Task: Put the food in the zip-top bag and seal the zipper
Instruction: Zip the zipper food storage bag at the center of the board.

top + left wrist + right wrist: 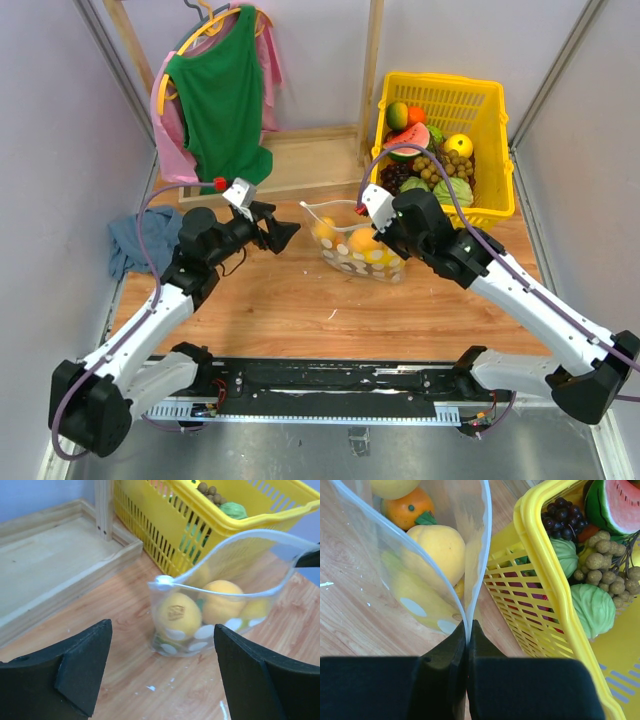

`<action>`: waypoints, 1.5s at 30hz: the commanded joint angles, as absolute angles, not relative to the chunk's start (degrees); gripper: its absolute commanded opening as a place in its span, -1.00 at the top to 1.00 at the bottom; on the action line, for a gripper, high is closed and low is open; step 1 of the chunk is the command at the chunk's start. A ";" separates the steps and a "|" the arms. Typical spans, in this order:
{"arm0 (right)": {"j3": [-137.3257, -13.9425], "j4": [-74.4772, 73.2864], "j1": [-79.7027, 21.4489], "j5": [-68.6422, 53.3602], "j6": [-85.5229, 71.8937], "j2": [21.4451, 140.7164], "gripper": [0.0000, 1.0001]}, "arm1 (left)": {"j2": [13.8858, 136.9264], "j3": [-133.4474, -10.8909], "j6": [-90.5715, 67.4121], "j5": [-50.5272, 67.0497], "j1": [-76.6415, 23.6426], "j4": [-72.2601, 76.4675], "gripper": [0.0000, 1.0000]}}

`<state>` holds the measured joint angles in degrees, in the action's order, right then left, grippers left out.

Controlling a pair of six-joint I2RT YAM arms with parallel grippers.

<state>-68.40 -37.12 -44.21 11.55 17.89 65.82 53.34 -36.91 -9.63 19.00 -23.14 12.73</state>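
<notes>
bag: the bag (345, 255) stands mid-counter (300, 310), mouth up and gaping, with the basket (500, 150) at its 1 o'clock.
right gripper: your right gripper (468, 630) is clamped on the bag's rim at the 2 o'clock end, where the two lips meet.
left gripper: your left gripper (288, 233) is wide open at the bag's 9 o'clock, just off the corner and touching nothing.
zipper: the zipper (220, 589) isn't pressed; the near lip runs straight and the far lip bows away.
risk 1: catch only one lip on the left and the strips won't line up, so I'd guess no seal.
risk 2: pull too hard and the light bag could tip or slide, since one pinch holds it.
risk 3: the yellow fruit (176, 614) sits high, so it may bulge into the seal line.
count: one bag, one basket, two grippers.
food in bag: one orange (407, 507) and at least three yellow pieces; through the plastic you can't tell more.
</notes>
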 commanded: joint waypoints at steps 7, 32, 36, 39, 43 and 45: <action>-67.03 -34.62 -43.94 10.52 18.22 64.36 0.99 | 68.64 -27.71 -10.48 46.24 -11.63 54.16 -0.63; -66.38 -33.81 -44.94 8.24 19.70 64.01 0.99 | 99.49 -39.10 -32.33 66.05 -12.17 95.46 -0.11; -66.50 -33.75 -44.96 8.02 19.65 64.33 0.99 | 97.88 -37.92 -32.11 66.33 -12.59 95.62 0.42; -66.60 -33.87 -44.95 8.14 19.52 64.30 0.99 | 95.88 -36.88 -31.41 65.92 -12.74 95.37 0.83; -66.62 -33.94 -44.91 9.02 19.23 63.95 0.99 | 92.52 -35.22 -30.85 65.51 -12.74 92.76 0.99; -66.51 -34.04 -44.97 9.33 18.94 63.77 0.99 | 89.41 -33.66 -29.45 63.70 -12.66 88.85 0.99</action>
